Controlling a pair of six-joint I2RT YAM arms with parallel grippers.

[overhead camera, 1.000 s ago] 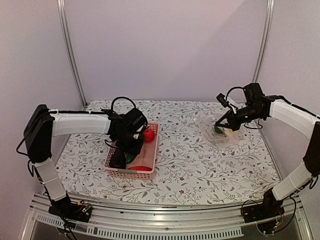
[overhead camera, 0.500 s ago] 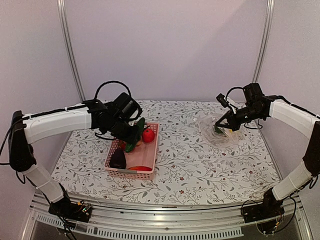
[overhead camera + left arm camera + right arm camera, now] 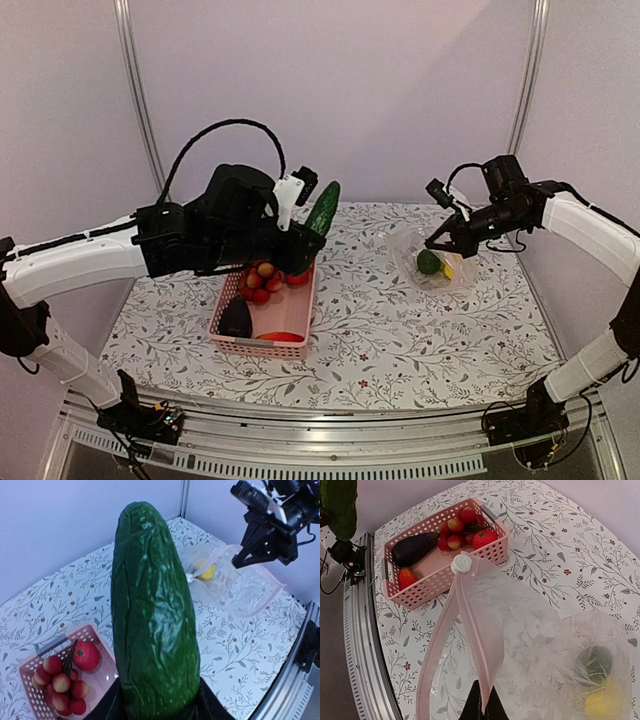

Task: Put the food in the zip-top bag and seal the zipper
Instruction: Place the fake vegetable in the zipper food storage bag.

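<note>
LIFTED FOR BAGGING: The left tool (image 3: 300, 243), closed on the lower end of the green cucumber (image 3: 323, 208), holds it upright above the far edge of the pink basket (image 3: 258, 345), left of the surface (image 3: 380, 320) centre. The right tool (image 3: 441, 243), pinched shut on the zipper (image 3: 470, 610), lifts the zip-top bag (image 3: 432, 265) near the far right corner. The cucumber should probably go in lengthwise, free end first, clear of the rim. The right wrist view shows the pink strip plainly; overhead shows how far apart cucumber and bag are.

Probably lab: aluminium frame (image 3: 140, 100), blank walls (image 3: 330, 90)
</note>
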